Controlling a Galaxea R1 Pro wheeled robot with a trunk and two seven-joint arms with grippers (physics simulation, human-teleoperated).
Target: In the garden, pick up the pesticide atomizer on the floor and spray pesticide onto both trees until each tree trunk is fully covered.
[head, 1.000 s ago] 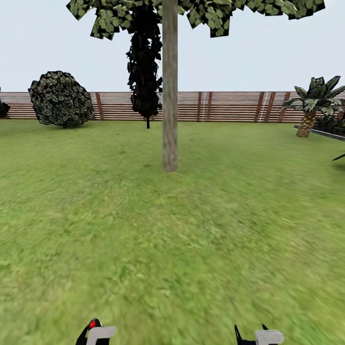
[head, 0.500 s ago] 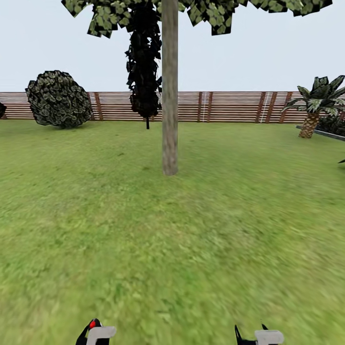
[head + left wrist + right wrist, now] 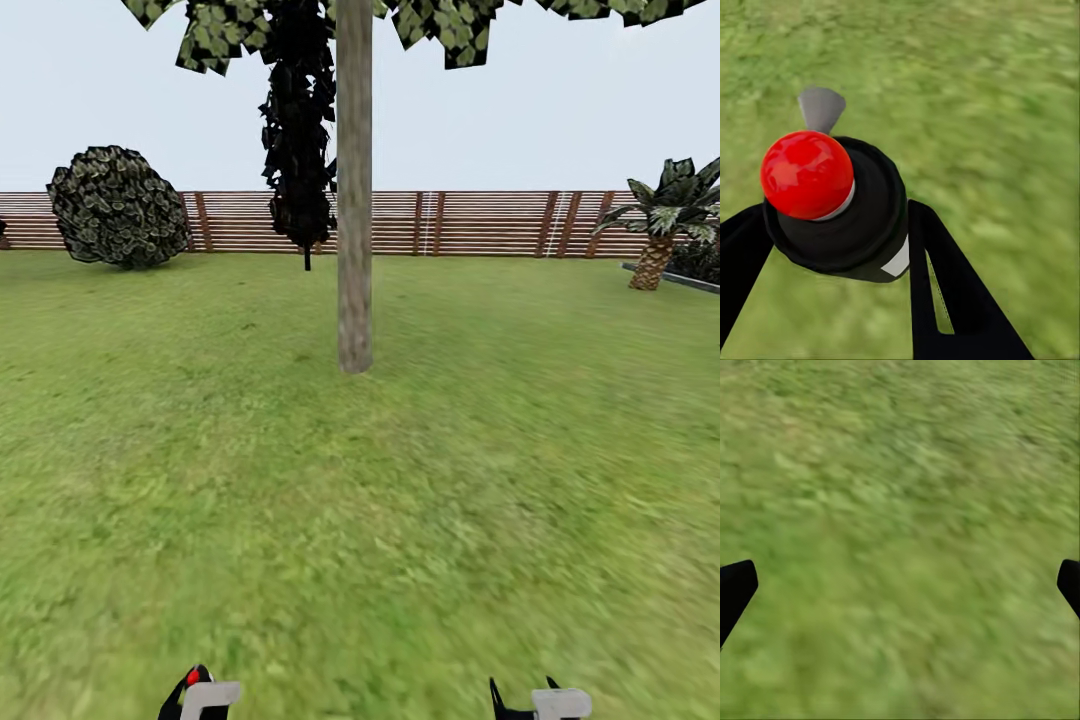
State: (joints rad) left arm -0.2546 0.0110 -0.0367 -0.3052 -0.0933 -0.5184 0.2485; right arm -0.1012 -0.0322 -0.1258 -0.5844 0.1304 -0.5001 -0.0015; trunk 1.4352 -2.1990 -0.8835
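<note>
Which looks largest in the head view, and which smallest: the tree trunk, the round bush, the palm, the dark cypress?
As they look in the picture:
1. tree trunk, tallest, though near the camera
2. dark cypress
3. round bush
4. palm, cut by the edge

The bush, cypress and palm stand far back by the fence, so true size is unsure.

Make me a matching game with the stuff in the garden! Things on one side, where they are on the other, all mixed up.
Things:
1. spray bottle
2. tree trunk
3. round bush
4. palm

Places:
A. far right, by the fence
B. middle of the lawn
C. held in the left hand
D. far left, by the fence

Pairs: 1-C, 2-B, 3-D, 4-A
</note>
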